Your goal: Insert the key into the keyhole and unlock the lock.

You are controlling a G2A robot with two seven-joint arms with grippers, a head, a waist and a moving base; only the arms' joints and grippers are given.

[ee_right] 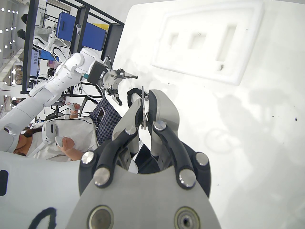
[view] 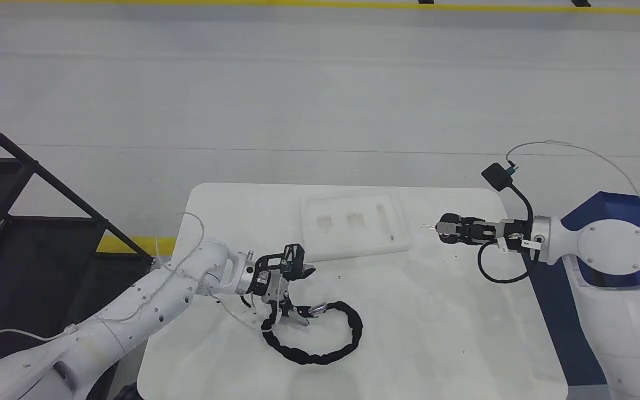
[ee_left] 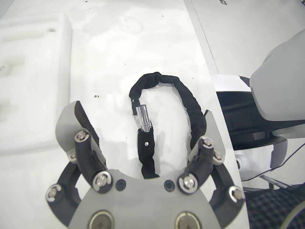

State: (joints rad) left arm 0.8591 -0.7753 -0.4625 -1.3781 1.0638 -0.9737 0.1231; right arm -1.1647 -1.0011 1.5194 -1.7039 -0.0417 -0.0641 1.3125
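Observation:
The lock is a black fabric-sleeved chain (view: pixel 320 345) lying looped on the white table near its front edge. Its silver cylinder end (ee_left: pixel 143 117) points away from my left wrist. My left gripper (view: pixel 290 305) hovers open just above that end, one finger on each side and neither touching it. Part of the chain (ee_left: pixel 188 96) curves past the outer finger. My right gripper (view: pixel 440 228) is held above the table's far right part, well away from the lock. It is shut on the thin metal key (ee_right: pixel 143 106), whose blade sticks out beyond the fingertips.
A white foam tray (view: pixel 355 225) with three shallow recesses lies at the back middle of the table (view: pixel 450 330). Bare tabletop lies between the tray, the lock and the right arm. A black metal rack (view: pixel 40 220) stands off the table's left side.

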